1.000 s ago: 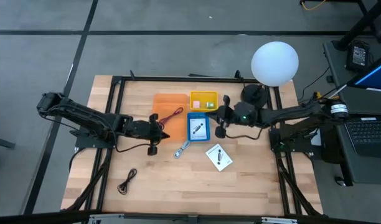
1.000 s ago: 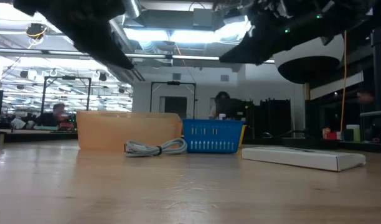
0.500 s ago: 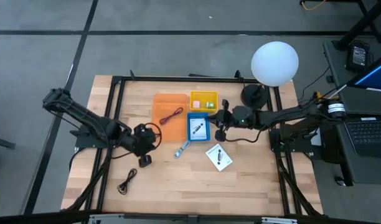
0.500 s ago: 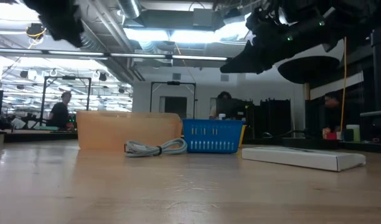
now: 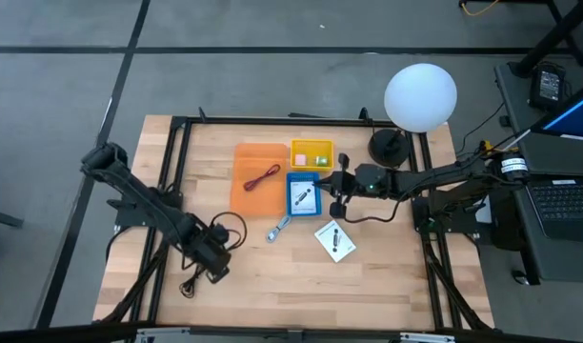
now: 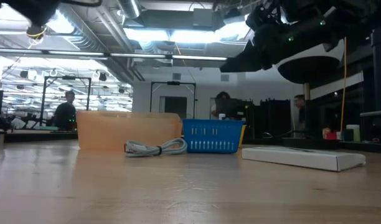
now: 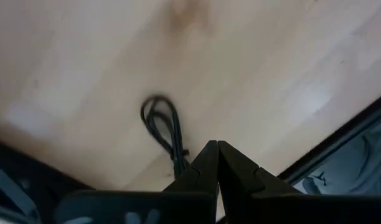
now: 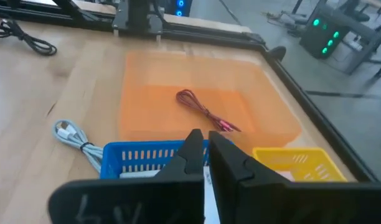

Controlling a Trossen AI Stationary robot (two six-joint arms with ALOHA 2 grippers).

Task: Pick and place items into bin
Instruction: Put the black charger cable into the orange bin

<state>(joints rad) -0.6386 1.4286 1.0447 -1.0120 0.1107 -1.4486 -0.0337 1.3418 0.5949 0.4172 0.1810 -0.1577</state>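
Note:
A thin black cable (image 5: 192, 281) (image 7: 162, 123) lies coiled on the wood near the table's near left corner. My left gripper (image 5: 215, 269) (image 7: 216, 148) hangs just right of it, pointing down, shut and empty. A thin red cable (image 5: 264, 177) (image 8: 203, 111) lies in the orange bin (image 5: 244, 195). My right gripper (image 5: 328, 183) (image 8: 206, 140) hovers shut and empty above the right edge of the blue bin (image 5: 302, 212), which holds a white card (image 5: 303, 195). A second white card (image 5: 335, 240) and a coiled light grey cable (image 5: 279, 228) lie flat on the table.
A yellow bin (image 5: 311, 145) with tiny pink and green pieces stands behind the blue bin. A white globe lamp (image 5: 420, 95) stands at the far right corner. A black frame (image 5: 177, 143) runs round the table. Bare wood lies along the near edge. People stand in the room beyond.
My left gripper has swung away from the orange bin toward the table's near left corner, toward the black cable. It tipped from nearly level to pointing down and rolled about its own line. It stayed shut. The red cable stays in the orange bin.

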